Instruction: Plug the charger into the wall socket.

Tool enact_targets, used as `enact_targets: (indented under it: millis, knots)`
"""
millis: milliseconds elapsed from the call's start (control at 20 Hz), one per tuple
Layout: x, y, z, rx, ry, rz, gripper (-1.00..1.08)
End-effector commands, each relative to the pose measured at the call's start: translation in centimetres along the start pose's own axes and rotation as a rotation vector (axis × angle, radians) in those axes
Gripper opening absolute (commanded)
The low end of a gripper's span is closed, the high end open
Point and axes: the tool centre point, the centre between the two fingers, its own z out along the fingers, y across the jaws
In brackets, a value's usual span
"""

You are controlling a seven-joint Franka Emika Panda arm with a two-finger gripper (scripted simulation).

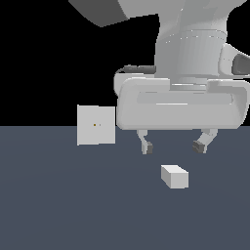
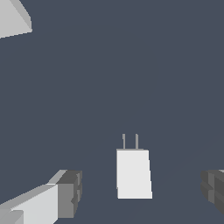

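Charger [image 1: 175,176] is a small plain off-white box lying flat on the dark grey-blue floor [image 1: 58,205], below the gripper [image 1: 172,146] and untouched. Wrist view shows two thin prongs sticking out of one end of the charger [image 2: 134,173]; exterior view does not show them. Gripper jaws spread wide apart, empty, dark pads [image 2: 72,193] either side of the block. Wall socket [image 1: 96,125], flat upright off-white square with tiny orange dot, stands toward the exterior view's left, well apart from charger. Nothing between them.
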Motion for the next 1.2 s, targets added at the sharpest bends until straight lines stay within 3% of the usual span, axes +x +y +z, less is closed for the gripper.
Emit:
enact_targets:
  millis: [0,750,800,1150]
  knots:
    - [-0.2,0.0,0.4,0.000,-0.001,0.000,1.00]
    - [-1.3,0.0,4.7,0.001,0.001,-0.001,1.00]
    - [-1.3,0.0,4.7,0.001,0.001,-0.001,-1.00]
    - [-1.3,0.0,4.7,0.001,0.001,-0.001,-1.00]
